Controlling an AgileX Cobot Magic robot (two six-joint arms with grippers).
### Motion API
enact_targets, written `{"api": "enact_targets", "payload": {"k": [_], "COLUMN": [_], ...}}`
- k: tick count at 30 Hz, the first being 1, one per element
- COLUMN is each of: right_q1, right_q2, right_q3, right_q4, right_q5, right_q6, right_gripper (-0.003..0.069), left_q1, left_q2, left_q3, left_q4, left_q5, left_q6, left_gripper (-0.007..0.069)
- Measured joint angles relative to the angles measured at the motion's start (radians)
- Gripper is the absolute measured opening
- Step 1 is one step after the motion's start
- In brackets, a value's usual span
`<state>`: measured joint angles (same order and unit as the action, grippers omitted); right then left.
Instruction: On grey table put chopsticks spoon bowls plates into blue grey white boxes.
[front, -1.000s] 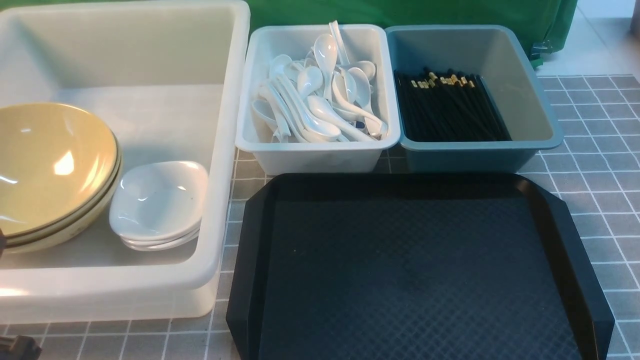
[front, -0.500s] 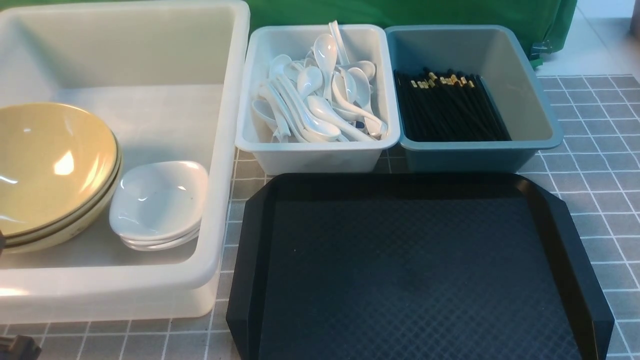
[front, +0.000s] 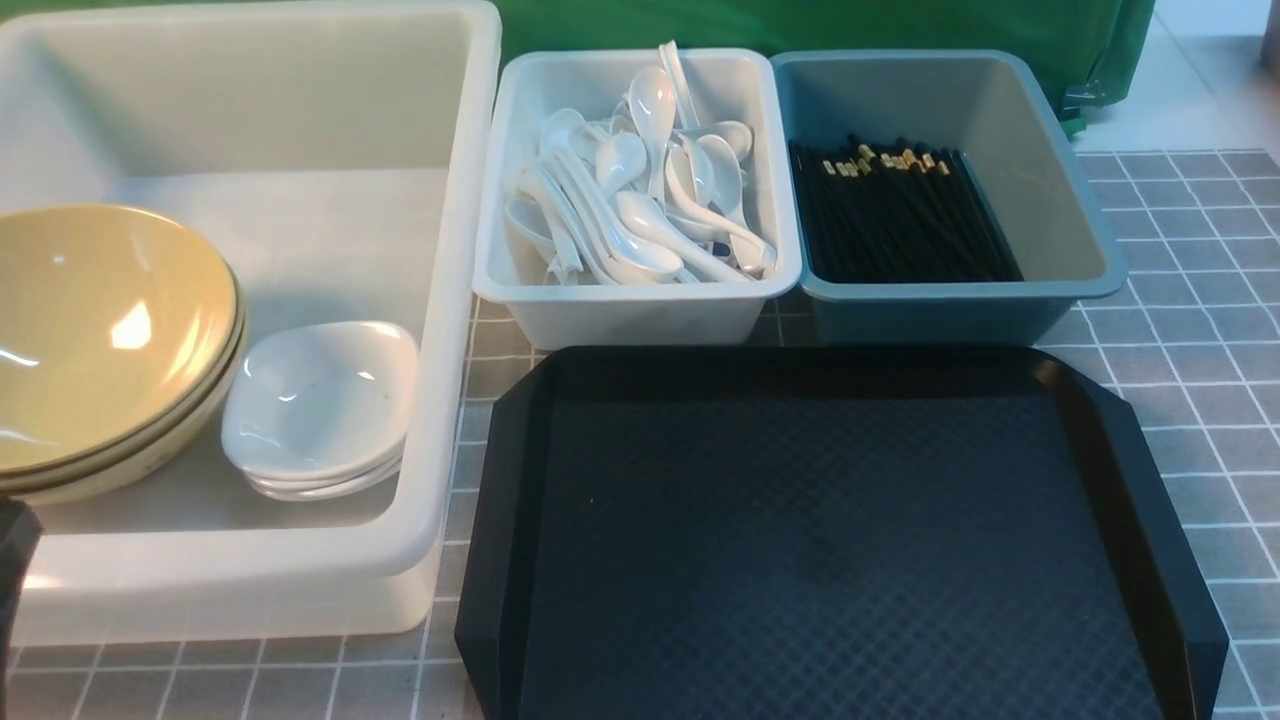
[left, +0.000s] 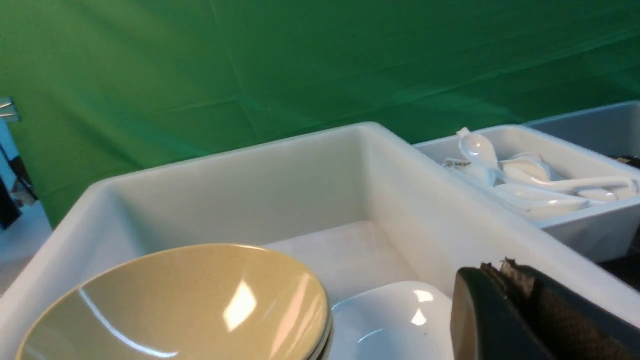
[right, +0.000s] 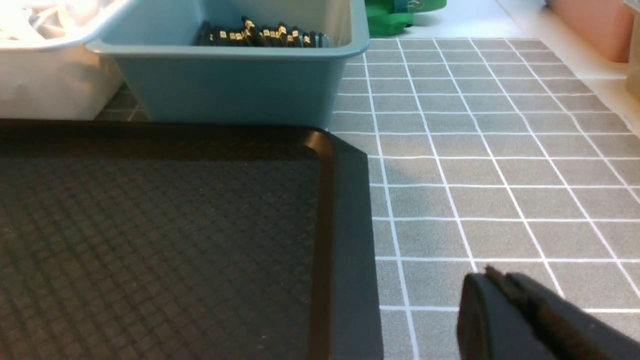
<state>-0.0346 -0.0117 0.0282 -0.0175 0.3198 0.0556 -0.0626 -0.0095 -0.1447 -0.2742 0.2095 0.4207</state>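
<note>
- Bowls (front: 95, 340) sit stacked in the big white tub (front: 440, 330) at nine o'clock, plates (front: 315, 405) touching beside them.
- Spoons (front: 640, 190) fill the pale bin (front: 630, 300) at twelve; chopsticks (front: 900, 215) lie in the blue bin (front: 930, 305) at one.
- Black tray (front: 830, 530) lies bare on the counter (front: 1190, 330).
- Left hand (left: 505, 272) pressed together above the tub; right hand (right: 495, 282) nearly shut.

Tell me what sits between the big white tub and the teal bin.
The grey-white bin, full of white spoons, per the front view.
</note>
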Motion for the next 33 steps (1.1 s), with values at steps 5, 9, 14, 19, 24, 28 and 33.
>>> {"api": "enact_targets", "payload": {"k": [5,9,14,19,24,28,33], "right_q1": [-0.002,-0.002,-0.003,-0.003,-0.003,-0.003,-0.003], "right_q2": [0.0,0.0,0.0,0.0,0.0,0.0,0.0], "right_q3": [0.0,0.0,0.0,0.0,0.0,0.0,0.0], "right_q4": [-0.001,-0.002,-0.002,-0.002,-0.002,-0.002,-0.002], "right_q5": [0.0,0.0,0.0,0.0,0.0,0.0,0.0], "right_q6": [0.0,0.0,0.0,0.0,0.0,0.0,0.0], "right_gripper": [0.0057,0.0058,0.0062,0.0068,0.0078,0.0079,0.0084], "left_q1": [0.111,0.153,0.153,0.146,0.109,0.1,0.1], "left_q2": [-0.004,-0.004,-0.004,-0.004,-0.004,-0.004,-0.004], "left_q3": [0.084,0.16,0.169,0.168,0.168,0.168,0.168], "left_q4": [0.076,0.103,0.136,0.193,0.237,0.231,0.23], "left_q5": [0.025,0.049,0.12,0.125,0.125,0.125,0.124], "left_q6": [-0.147,-0.205,-0.25,-0.342,-0.45,-0.455,-0.456], "left_gripper": [-0.001,-0.001,-0.001,-0.001,-0.001,-0.001,-0.001]}}
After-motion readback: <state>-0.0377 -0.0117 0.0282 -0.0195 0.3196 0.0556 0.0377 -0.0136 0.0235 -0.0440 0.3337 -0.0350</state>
